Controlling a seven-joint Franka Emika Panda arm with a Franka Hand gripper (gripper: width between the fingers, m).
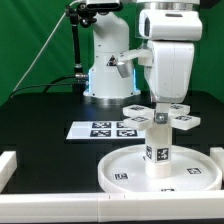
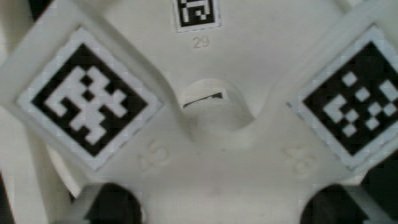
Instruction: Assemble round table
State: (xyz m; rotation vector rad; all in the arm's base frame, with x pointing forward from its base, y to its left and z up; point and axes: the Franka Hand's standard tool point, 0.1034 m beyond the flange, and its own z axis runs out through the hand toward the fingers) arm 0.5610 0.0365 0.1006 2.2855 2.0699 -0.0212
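Note:
The large rimmed round disc (image 1: 195, 170) lies on the black table at the front right of the exterior view. The thick short cylinder (image 1: 158, 150) stands upright in its middle. The small cross-shaped piece (image 1: 176, 118) lies level on top of the cylinder or just above it; whether they touch cannot be told. My gripper (image 1: 160, 104) comes straight down onto the cross. In the wrist view the cross-shaped piece (image 2: 214, 110) fills the picture with its tagged arms, and my gripper (image 2: 231, 205) has its dark fingertips (image 2: 111, 205) on either side of the white plastic, shut on it.
The marker board (image 1: 105, 128) lies flat to the exterior view's left of the disc. White border rails run along the front (image 1: 90, 208) and at the left (image 1: 8, 165). The arm's base (image 1: 105, 70) stands at the back.

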